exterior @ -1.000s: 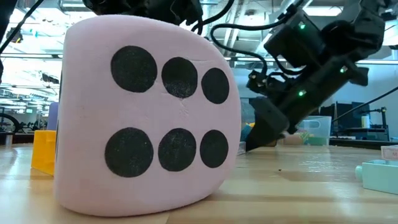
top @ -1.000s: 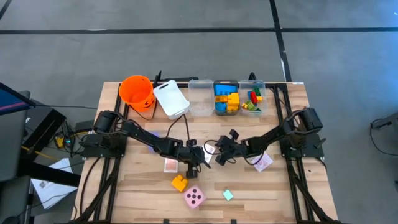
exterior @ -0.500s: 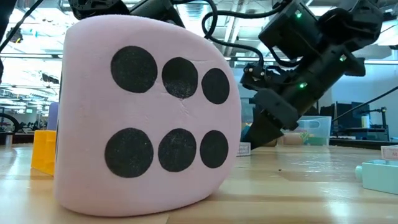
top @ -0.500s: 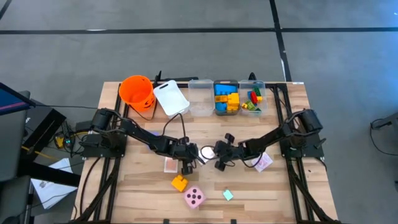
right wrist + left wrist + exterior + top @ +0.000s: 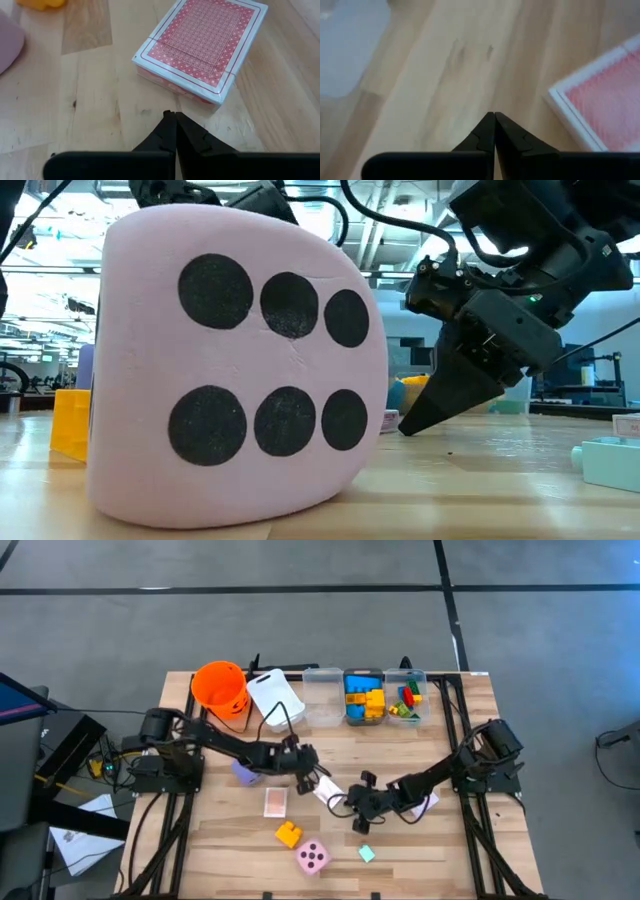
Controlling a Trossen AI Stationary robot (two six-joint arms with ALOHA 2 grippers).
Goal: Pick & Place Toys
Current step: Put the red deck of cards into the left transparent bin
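card deck (image 5: 328,790) mid-table, between both arms | die (image 5: 312,857) front edge | bins (image 5: 364,696) behind

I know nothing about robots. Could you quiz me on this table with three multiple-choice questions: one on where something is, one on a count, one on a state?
1. Where is the pink die?
A. Inside the orange bucket
B. On the bare table, next to the yellow brick
C. Held in a robot hand

2. How many black dots are on the die face turned toward the low camera?
A. Four
B. Five
C. Six

3. How are the left hand and the right hand?
A. Both shut, holding nothing
B. Both wide open
C. One shut on a brick

Answers:
1 B: from above, the die lies on the wood beside the yellow brick.
2 C: the low view shows two rows of three dots.
3 A: each wrist view shows the two fingers pressed together with nothing between them.
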